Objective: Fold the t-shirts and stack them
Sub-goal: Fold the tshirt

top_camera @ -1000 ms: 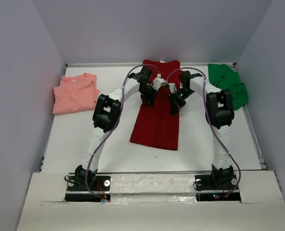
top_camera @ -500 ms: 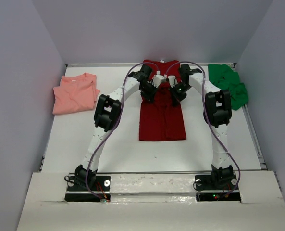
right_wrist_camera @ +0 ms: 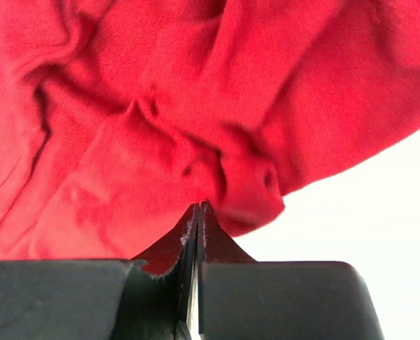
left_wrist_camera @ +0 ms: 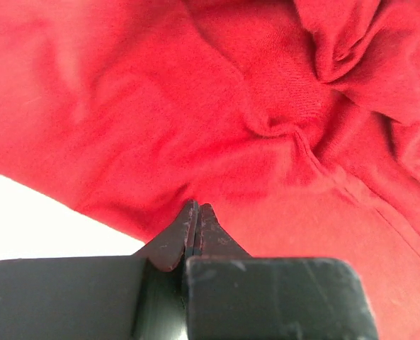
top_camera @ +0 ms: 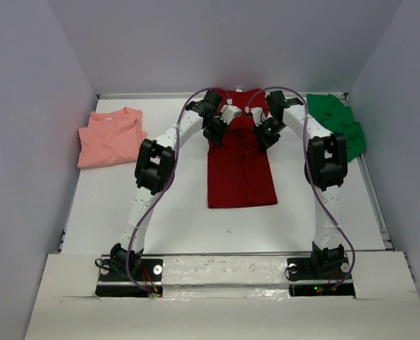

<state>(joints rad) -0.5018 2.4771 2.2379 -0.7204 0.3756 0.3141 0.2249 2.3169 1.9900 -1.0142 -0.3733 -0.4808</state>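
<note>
The dark red t-shirt (top_camera: 241, 173), a long strip at the middle of the bench (top_camera: 125, 205), is mid-fold: left gripper (left_wrist_camera: 196, 216) and right gripper (right_wrist_camera: 198, 212) each clamp its cloth around the middle of its length. Next, likely, both carry it toward the near hem (evenly, or the fold skews).
</note>
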